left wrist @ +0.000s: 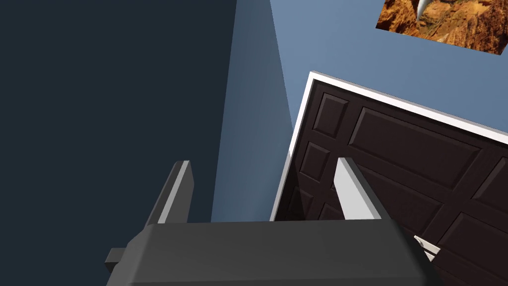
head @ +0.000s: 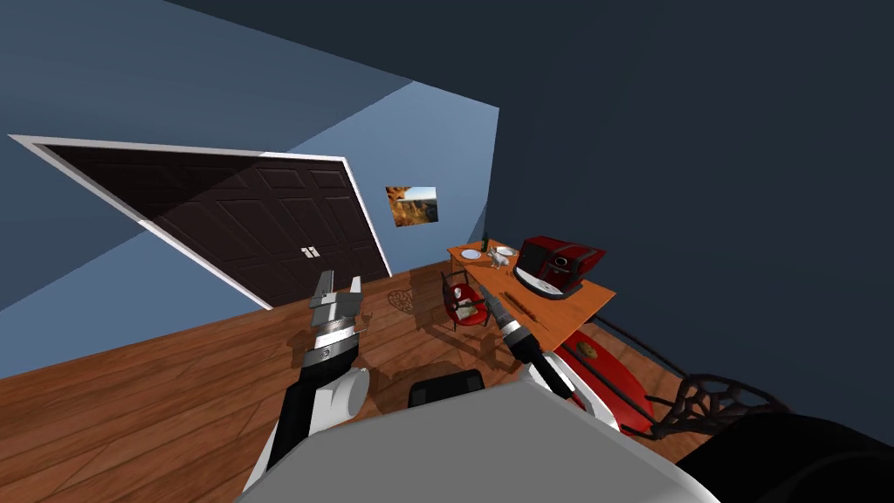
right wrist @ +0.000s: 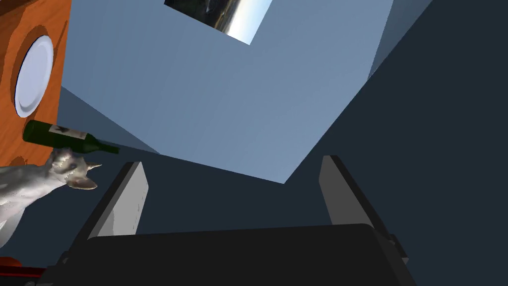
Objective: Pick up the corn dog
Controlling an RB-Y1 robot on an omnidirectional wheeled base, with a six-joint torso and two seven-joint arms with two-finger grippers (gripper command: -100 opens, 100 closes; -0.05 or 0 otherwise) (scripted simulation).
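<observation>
Blue-walled room, orange table (head: 567,307) right of centre in the head view.
Nothing grabbed yet. That thin brown stick on the table, probably the corn dog (head: 522,305), lies just beside the right gripper (head: 483,290). The right and left gripper (head: 340,285) both have jaws apart and empty.

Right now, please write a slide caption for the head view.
Open right gripper hovers near the corn dog on the orange table; open left gripper faces the dark door.

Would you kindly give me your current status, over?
Left gripper open, right gripper open. Corn dog on table, untouched. Chair near right gripper.
</observation>
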